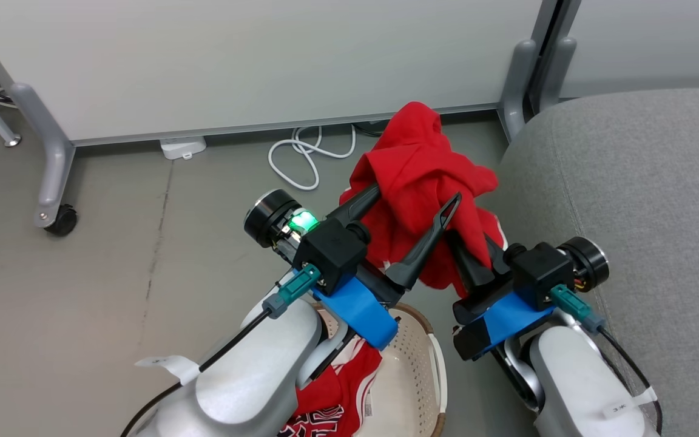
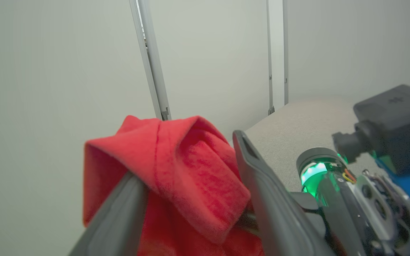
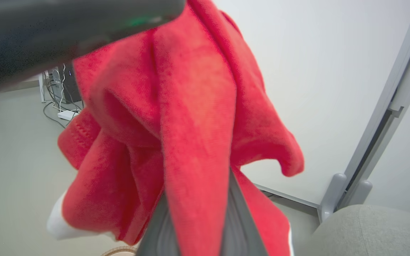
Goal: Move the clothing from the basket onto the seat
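With one red garment clamped in the right gripper above the basket and the left gripper wide open, the next move, I think, is carrying it onto the seat.

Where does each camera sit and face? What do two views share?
Head view: on the head, facing down at floor, basket, sofa cushion; left gripper and right gripper show.
Left wrist view: on that wrist, facing the wall panel; its open fingers show.
Right wrist view: on that wrist, facing the red garment its shut fingers hold.
All share that garment.
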Tool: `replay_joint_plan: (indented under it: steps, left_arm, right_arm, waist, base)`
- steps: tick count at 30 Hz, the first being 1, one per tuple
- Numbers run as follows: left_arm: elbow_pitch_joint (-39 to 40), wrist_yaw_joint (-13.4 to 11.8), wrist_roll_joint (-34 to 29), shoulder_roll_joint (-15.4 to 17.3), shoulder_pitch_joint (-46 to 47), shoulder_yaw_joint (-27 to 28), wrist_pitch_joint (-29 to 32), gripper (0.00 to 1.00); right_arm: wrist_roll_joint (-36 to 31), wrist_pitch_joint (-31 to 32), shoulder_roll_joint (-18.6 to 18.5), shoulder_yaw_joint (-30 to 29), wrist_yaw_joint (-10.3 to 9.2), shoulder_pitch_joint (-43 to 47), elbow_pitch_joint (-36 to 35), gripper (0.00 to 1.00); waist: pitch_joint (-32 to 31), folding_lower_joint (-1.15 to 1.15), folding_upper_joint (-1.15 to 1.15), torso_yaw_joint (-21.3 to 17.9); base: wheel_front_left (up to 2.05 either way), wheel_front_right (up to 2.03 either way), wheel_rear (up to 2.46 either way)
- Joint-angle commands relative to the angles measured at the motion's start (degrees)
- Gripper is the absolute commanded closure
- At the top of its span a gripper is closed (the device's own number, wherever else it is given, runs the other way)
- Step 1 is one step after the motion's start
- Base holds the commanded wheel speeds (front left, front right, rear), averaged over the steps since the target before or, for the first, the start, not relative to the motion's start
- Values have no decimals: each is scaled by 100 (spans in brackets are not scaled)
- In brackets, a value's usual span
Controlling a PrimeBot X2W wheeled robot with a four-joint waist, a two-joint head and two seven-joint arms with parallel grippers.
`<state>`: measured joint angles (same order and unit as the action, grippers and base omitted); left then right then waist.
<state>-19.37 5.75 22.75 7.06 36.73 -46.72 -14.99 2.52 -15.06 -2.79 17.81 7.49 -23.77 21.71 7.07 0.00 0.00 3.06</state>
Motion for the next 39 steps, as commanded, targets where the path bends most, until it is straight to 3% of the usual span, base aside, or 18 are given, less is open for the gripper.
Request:
replay_joint_plan:
  steps: [1,39]
  left_arm:
    - [-21,-20,-11,43,-35,4,-28,0]
    - [241,-70,-117,756,-181,-442,271,0]
  right_arm:
    - [-57,-18,-19,-97,1,31,-42,100]
    - [-92,-19,-14,-1946,1,548,-1169,100]
  waist:
    - [26,0,0,-38]
    - [878,0,0,-2233]
  base:
    - [0,0,0]
    - [0,0,0]
